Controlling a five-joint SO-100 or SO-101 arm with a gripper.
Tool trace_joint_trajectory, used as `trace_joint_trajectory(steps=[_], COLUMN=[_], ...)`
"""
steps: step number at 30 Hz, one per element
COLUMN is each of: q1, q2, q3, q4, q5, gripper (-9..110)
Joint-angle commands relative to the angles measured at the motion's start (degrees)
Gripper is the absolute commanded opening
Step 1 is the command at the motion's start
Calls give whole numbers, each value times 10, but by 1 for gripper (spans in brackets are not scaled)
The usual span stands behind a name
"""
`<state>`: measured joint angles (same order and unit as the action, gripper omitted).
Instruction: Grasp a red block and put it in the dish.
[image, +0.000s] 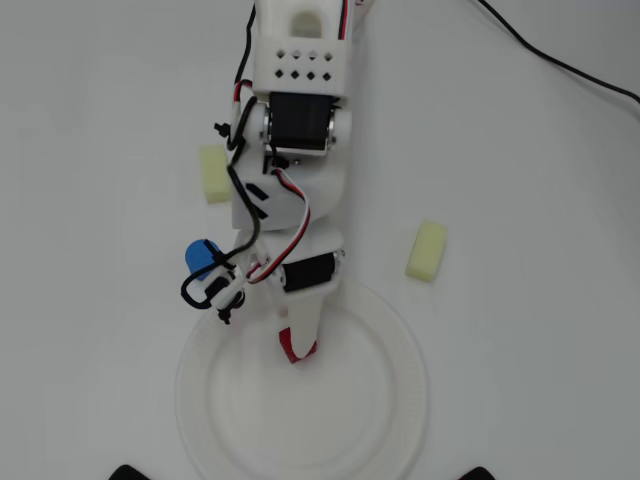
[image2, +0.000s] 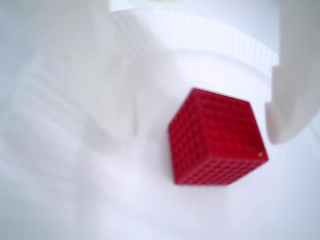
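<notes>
The red block (image2: 215, 137) is a small matte cube lying tilted on the floor of the dish (image2: 215, 40), between my two white fingers. My gripper (image2: 200, 132) is open: the left finger (image2: 100, 85) stands clear of the block, and the right finger (image2: 295, 85) is right beside its corner. In the overhead view my gripper (image: 298, 345) points down over the upper part of the dish (image: 400, 400), a large white plate with a ribbed rim. Only a bit of the red block (image: 297, 350) shows under the fingers there.
A blue cylinder (image: 203, 255) stands next to the arm's left side, just above the dish. One pale yellow block (image: 213, 173) lies left of the arm, another (image: 427, 250) to the right. A black cable (image: 560, 60) crosses the top right.
</notes>
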<state>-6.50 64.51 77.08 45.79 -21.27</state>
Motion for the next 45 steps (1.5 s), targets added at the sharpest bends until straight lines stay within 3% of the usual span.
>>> trace_joint_trajectory(steps=[1,12,29,38,45], q1=[-1,-5,18,41,39], q2=[60,267,981,1210,1331], q3=[-98,-76,677,879,967], q4=[84,307,248,257,284], q5=[-4,-9,-22,-19,53], gripper=[27,31,32,32,31])
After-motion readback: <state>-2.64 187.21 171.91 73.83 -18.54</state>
